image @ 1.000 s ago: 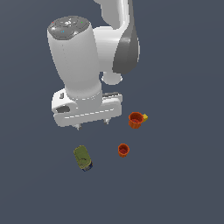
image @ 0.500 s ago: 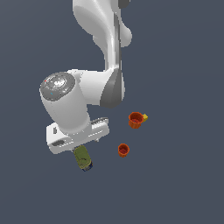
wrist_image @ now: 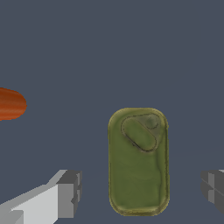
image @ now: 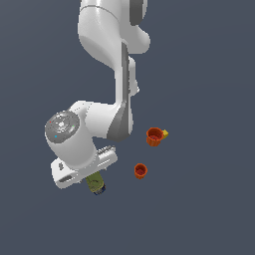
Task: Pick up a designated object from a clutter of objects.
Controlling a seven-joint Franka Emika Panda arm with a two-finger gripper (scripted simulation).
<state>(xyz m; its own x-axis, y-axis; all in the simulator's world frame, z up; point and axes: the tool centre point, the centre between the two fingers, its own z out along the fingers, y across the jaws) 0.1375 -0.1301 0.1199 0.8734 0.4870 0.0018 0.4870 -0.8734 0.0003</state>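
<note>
The olive-green can (image: 95,184) lies low and left of centre in the exterior view, half hidden under the gripper (image: 89,175). Only the wrist view shows the can (wrist_image: 138,161) whole, between spread, untouching fingers (wrist_image: 69,194). To the exterior view's right stand the plain orange cup (image: 140,171) and the yellow-handled cup (image: 155,136); their contents cannot be made out.

Flat, even simulator light, no cast shadows on the dark slate ground, soft shading on the white arm (image: 107,60) brightest from above, no glare, both views coarse and slightly soft, olive-green can (wrist_image: 138,162) edges mildly blurred in the wrist view, no edge distortion
</note>
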